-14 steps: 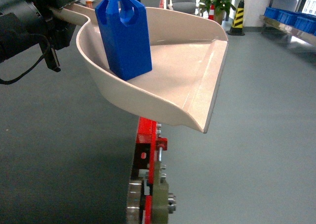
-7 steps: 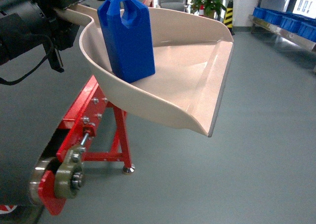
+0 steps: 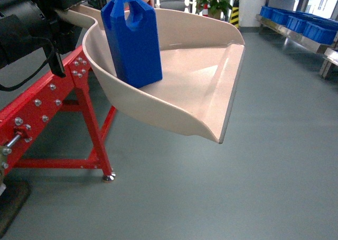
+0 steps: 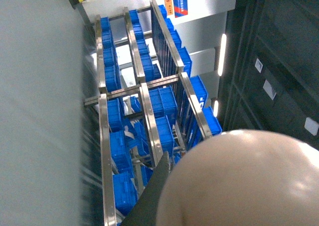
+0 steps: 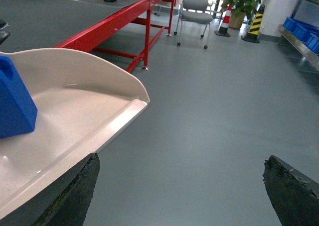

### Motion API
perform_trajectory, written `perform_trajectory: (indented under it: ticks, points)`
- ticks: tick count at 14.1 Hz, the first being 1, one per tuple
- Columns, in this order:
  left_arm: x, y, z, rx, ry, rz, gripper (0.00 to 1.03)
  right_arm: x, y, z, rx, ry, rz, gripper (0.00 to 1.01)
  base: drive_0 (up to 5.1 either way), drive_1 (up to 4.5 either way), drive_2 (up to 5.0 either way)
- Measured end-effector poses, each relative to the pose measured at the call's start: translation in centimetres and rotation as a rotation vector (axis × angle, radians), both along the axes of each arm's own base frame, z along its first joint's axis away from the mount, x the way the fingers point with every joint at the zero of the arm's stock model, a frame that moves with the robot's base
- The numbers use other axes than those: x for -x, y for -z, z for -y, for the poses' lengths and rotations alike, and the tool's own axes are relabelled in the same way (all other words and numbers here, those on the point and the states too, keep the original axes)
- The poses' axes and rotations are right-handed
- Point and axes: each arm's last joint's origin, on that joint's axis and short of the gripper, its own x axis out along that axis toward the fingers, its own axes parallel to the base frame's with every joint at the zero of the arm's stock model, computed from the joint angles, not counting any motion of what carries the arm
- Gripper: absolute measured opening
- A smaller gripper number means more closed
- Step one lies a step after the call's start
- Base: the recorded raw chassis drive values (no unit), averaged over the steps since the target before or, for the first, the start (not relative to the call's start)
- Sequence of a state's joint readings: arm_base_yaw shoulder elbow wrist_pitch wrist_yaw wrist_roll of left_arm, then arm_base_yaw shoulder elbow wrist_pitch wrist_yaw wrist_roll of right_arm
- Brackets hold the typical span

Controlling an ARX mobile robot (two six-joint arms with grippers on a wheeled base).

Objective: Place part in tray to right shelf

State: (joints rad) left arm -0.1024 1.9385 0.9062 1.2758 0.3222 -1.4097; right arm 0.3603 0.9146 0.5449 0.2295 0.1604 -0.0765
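Part (image 3: 132, 39) stood in tray (image 3: 200, 86) above red frame (image 3: 47, 100); shelf (image 3: 296, 31) far right; right tool (image 5: 182, 191) apart, left tool closed on tray.

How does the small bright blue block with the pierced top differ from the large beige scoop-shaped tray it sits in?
The small bright blue block is saturated blue; the large beige scoop-shaped tray is pale and glossy. The block is a compact closed solid with a hole through its tapered top; the tray is a wide open shell with curved walls and a flat front lip. The block stands upright against the tray's back wall; the tray lies roughly level. Both look like plastic.
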Motion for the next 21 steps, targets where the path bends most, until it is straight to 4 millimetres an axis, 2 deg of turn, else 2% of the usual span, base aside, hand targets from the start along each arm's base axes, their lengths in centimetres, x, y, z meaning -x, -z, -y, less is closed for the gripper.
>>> perform_trajectory:
  ticks: [15,18,21]
  points:
    - [0.02,-0.05,0.03,0.000,0.001,0.004,0.12,0.00,0.01,0.01,0.000,0.000,-0.001,0.98,5.0,-2.34,-2.5]
    - [0.09,-0.04,0.54,-0.002,0.018,0.003,0.12,-0.04,0.10,0.10,0.005,0.015,-0.006,0.98,0.0,0.00,0.0]
    - [0.06,-0.06,0.19,0.000,0.011,0.007,0.12,0.07,-0.05,-0.09,-0.001,-0.005,0.004,0.98,0.3,4.26,-3.7]
